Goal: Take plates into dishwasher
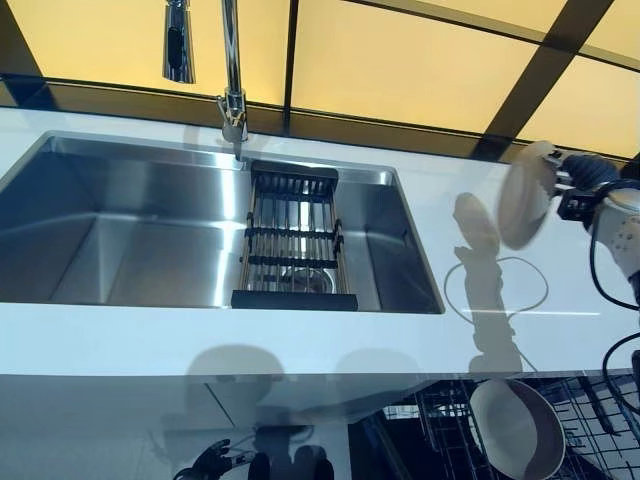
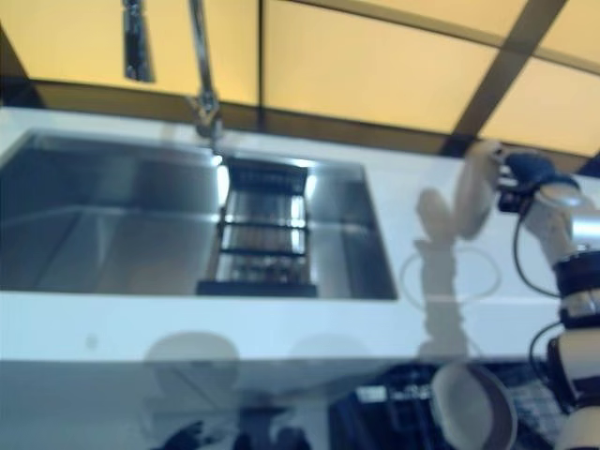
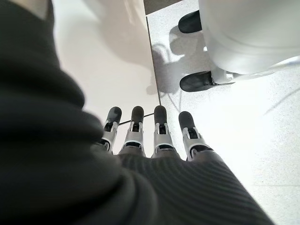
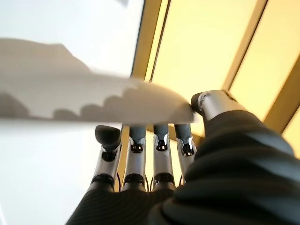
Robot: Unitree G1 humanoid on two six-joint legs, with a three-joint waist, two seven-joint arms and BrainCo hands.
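A kitchen: steel sink [image 1: 150, 240] (tall faucet [image 1: 232, 70] behind), white counter [image 1: 300, 340], dishwasher rack [image 1: 440, 430]

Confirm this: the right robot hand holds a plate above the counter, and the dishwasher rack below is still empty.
Not quite. The rack is not empty: the left eye view shows a plate already standing in it. The rest holds: the right robot hand grips another plate above the counter.

Brushed steel sink [image 1: 120, 240], chrome tap [image 1: 232, 60], glossy white counter [image 1: 300, 340], smooth matt plate [image 1: 527, 195].
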